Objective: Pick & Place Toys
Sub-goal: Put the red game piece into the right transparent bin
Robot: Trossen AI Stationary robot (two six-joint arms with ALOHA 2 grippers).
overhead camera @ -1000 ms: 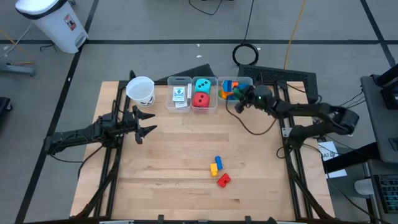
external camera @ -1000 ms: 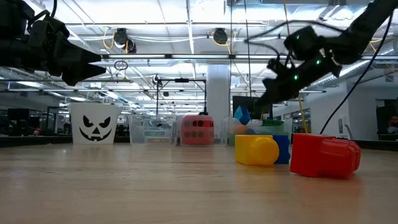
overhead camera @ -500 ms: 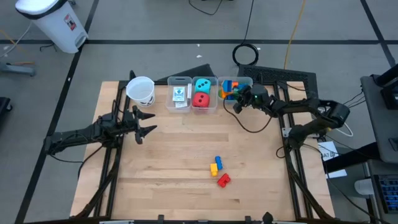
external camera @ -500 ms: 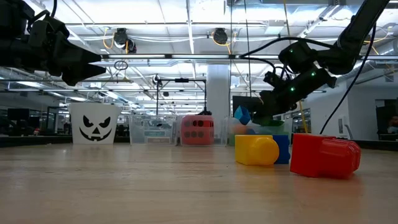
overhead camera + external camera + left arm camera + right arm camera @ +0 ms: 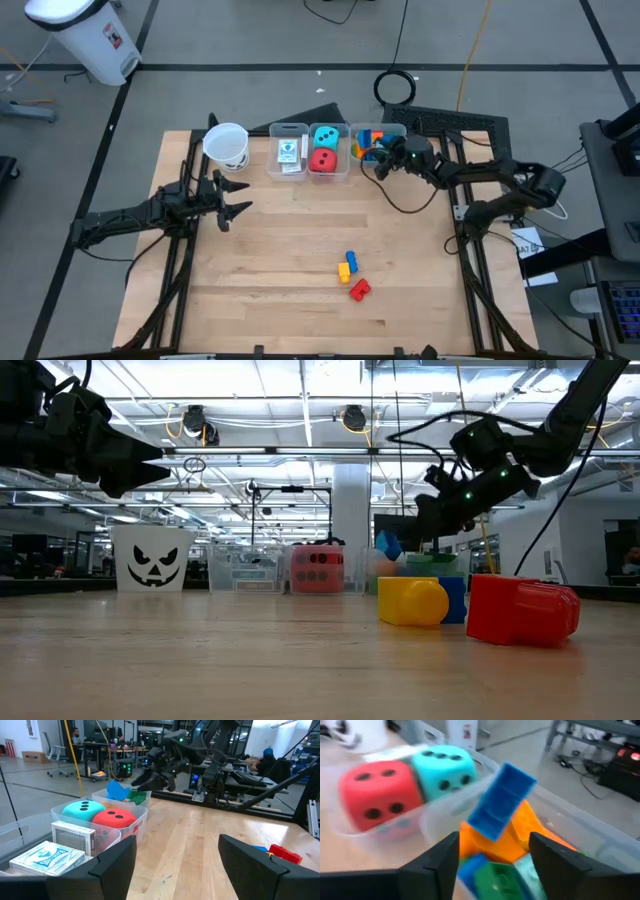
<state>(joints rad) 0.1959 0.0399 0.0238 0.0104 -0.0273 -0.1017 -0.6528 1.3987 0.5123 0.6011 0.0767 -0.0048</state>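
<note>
Nearest the front edge of the table (image 5: 270, 300), three loose bricks lie in a small cluster, a red brick (image 5: 359, 290), a yellow brick (image 5: 344, 270) and a blue brick (image 5: 350, 259), well apart from the bins and probably the next things to fetch. Farther back on the left, the left gripper (image 5: 232, 196) hovers above the wood with its fingers spread wide and nothing between them; it appears to be waiting. Along the far edge stand a white paper cup (image 5: 227, 145) and three clear bins sorted by kind: the card packs (image 5: 288, 153) in the first, the teal die (image 5: 324, 136) and the red die (image 5: 322, 160) together in the middle bin (image 5: 342, 172), and mixed bricks piled in the brick bin (image 5: 352, 131). The right gripper (image 5: 384, 160) hangs just over that last bin, a sensible place for dropping a brick onto the pile. Its fingers (image 5: 432, 862) stand apart and grip nothing, with a blue brick (image 5: 500, 800) tilted atop the orange and green ones just beyond them. Compared with a second ago, the right arm has reached a little farther over the bin and its claw has opened from nearly closed; the left arm and the three loose bricks have not shifted.
</note>
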